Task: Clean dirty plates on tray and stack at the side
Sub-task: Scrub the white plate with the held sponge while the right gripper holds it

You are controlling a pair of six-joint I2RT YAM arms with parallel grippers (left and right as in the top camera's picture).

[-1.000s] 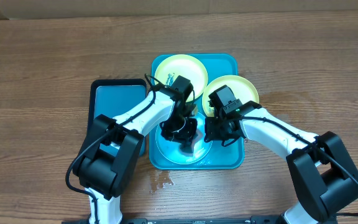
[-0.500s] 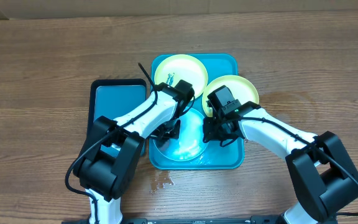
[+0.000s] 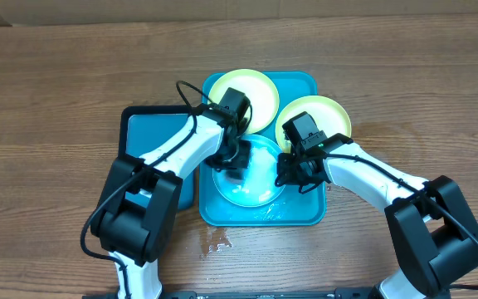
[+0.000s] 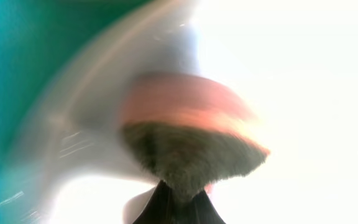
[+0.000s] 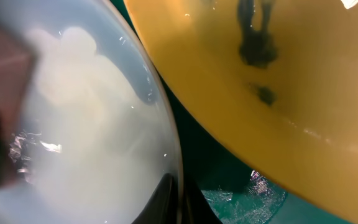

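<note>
I count three plates, one teal tray (image 3: 302,218), one smaller black-rimmed blue tray (image 3: 152,133) and one sponge (image 4: 191,134), all on the wooden worktop (image 3: 56,83). All three plates lie on the teal tray. The blue tray sits just beside its left edge.

The far plate (image 3: 254,87) is yellow-green with a lime rim and lies at the tray's rear. The right plate (image 3: 322,112) looks the same and lies at the rear right, its edge reaching past the tray's right rim. My right wrist view shows dark smudges on the right plate (image 5: 278,99). The pale plate (image 3: 254,178) is whitish, glossy and wet-looking, and lies in the front middle of the tray.

My left claw (image 3: 232,158) is over the rear left part of the pale plate. In the blurred wrist view the left claw (image 4: 173,196) is closed on the sponge, which is orange on top and dark olive below and is pressed to the pale plate (image 4: 303,93).

My right claw (image 3: 292,173) is at that plate's right edge. Seen close, the right claw (image 5: 178,198) pinches the rim of the pale plate (image 5: 92,143), one finger on either side, with the right plate just beside it and the teal tray (image 5: 241,194) below.
</note>
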